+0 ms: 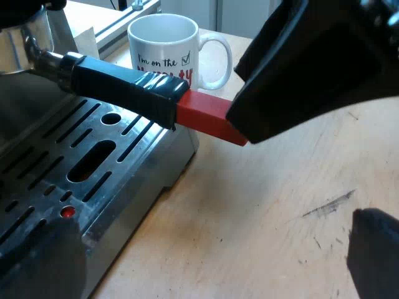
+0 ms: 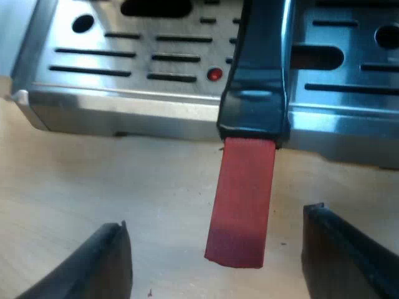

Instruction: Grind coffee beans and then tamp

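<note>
Sticking out of the espresso machine (image 2: 124, 109) over its drip tray (image 2: 34, 62), the holder (image 1: 118, 84) is stiff, probably heavy (metal head). The mug (image 1: 165, 50) stands near. Grasp the red end (image 2: 240, 199): it lies between the spread fingers of the right gripper (image 2: 218, 243); the left gripper (image 1: 305, 187), also spread, is clear of it.
</note>
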Motion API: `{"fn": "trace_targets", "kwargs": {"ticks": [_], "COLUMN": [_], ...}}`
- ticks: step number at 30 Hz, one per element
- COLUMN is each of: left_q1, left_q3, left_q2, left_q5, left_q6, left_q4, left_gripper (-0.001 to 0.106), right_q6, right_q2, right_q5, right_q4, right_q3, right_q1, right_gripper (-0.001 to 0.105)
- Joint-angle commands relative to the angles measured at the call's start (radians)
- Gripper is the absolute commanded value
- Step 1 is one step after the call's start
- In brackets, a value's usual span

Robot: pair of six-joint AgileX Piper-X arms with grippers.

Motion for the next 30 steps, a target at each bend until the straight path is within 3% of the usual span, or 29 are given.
{"fn": "trace_targets", "kwargs": {"ticks": [1, 16, 22, 30], "left_q1": [-0.005, -0.005, -0.005, -0.005], "left_q3": [-0.002, -0.002, -0.002, -0.002], "left_q2": [-0.004, -0.004, -0.004, -0.004], "left_q5": [0.02, 0.02, 0.02, 0.02], "left_q6": [0.0, 0.0, 0.0, 0.0], "left_q4": [-0.013, -0.013, -0.013, -0.013], "left_gripper": [0.086, 0.086, 0.086, 0.086], "right_q6": [-0.001, -0.003, -0.003, -0.003], "right_q2": [0.0, 0.101, 0.128, 0.131], "right_q5": [0.001, 0.073, 0.06, 0.03], "right_q4": [0.006, -0.079, -0.085, -0.167], "right_q3": [-0.012, -0.012, -0.012, 0.054], "right_q1": [-0.003, -0.029, -0.053, -0.065], "right_gripper": [0.06, 0.059, 0.059, 0.059]}}
